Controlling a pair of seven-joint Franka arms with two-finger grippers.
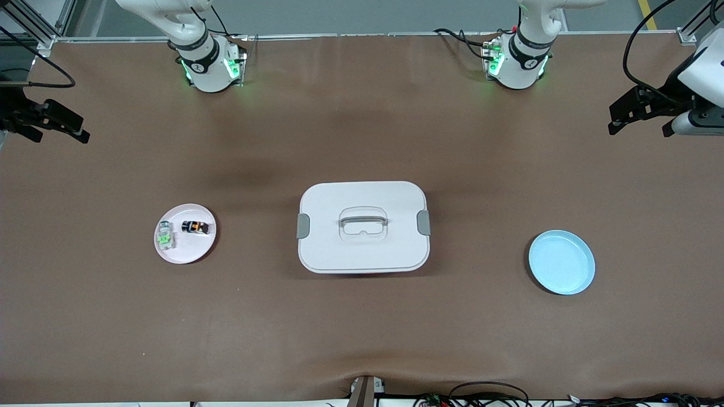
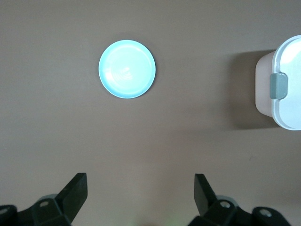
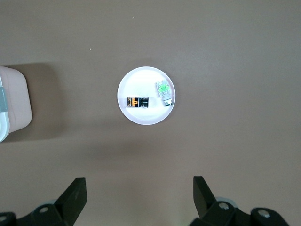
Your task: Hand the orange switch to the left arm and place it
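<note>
- The orange switch (image 1: pixel 195 227) lies on a pink plate (image 1: pixel 195 254) toward the right arm's end of the table, with nothing gripping it.
- A pale switch with a green middle (image 1: pixel 165 236) lies on the same plate, just beside the orange one and apart from it.
- The white box (image 1: pixel 363 249) sits in the middle of the table, lid on, a grey latch at each short end.
- A blue plate (image 1: pixel 561 262) lies toward the left arm's end, well apart from the box.
- The right gripper (image 3: pixel 140 195) hangs high over the table near the pink plate, its jaws spread wide and holding nothing.
- The left gripper (image 2: pixel 141 193) hangs high over the table near the blue plate, jaws likewise spread wide and holding nothing.
</note>
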